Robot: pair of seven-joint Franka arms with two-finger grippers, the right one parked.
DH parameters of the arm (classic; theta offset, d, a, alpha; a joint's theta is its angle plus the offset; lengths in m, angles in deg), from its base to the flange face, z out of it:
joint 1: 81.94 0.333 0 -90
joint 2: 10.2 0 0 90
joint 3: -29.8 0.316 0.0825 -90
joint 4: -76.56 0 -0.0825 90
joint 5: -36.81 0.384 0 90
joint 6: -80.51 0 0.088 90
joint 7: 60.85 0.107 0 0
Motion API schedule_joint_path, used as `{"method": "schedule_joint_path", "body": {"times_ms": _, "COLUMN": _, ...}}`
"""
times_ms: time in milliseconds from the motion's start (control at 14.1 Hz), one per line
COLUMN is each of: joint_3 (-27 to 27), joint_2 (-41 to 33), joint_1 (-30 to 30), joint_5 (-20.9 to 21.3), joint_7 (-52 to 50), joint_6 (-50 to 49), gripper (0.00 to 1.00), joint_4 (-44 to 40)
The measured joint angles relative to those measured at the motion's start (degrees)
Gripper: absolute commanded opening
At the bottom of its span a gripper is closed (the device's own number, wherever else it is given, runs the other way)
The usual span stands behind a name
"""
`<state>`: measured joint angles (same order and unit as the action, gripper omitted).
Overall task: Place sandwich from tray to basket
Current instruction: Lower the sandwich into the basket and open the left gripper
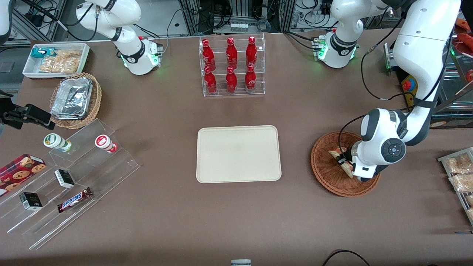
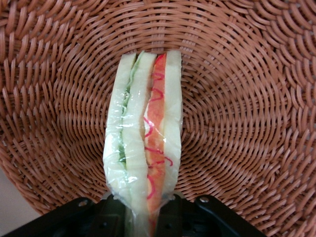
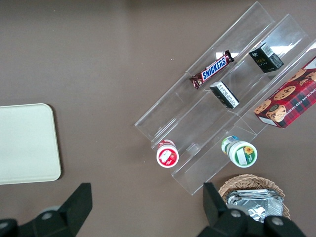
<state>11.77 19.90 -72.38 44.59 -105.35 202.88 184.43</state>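
In the front view, my gripper (image 1: 343, 159) is over the round brown wicker basket (image 1: 329, 177), at the wrapped sandwich (image 1: 346, 168), which lies within the basket's rim. The left wrist view shows the gripper (image 2: 143, 201) shut on one end of the sandwich (image 2: 143, 128), a fingertip on each side of the gathered clear wrap. White bread, green leaf and an orange-red filling show through it. Woven basket (image 2: 237, 108) surrounds the sandwich; whether they touch is hard to tell. The flat cream tray (image 1: 238, 154) lies on the table beside the basket.
A clear rack of red bottles (image 1: 231, 62) stands farther from the front camera than the tray. Toward the parked arm's end are a clear stepped shelf (image 1: 92, 173) with small goods and a basket with a foil pack (image 1: 72, 99). A wire rack (image 1: 460, 177) stands toward the working arm's end.
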Motion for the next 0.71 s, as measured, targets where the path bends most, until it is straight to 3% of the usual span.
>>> {"method": "schedule_joint_path", "body": {"times_ms": 71, "joint_3": -0.05, "joint_2": 0.00, "joint_1": 0.00, "joint_5": -0.02, "joint_7": 0.71, "joint_6": 0.00, "gripper": 1.00, "joint_4": 0.00}}
{"method": "schedule_joint_path", "body": {"times_ms": 425, "joint_3": -0.09, "joint_2": -1.07, "joint_1": 0.01, "joint_5": -0.03, "joint_7": 1.26, "joint_6": -2.13, "gripper": 1.00, "joint_4": -1.36}}
{"method": "schedule_joint_path", "body": {"times_ms": 708, "joint_3": -0.94, "joint_2": -7.40, "joint_1": 0.00, "joint_5": -0.02, "joint_7": 2.15, "joint_6": -14.77, "gripper": 1.00, "joint_4": -6.31}}
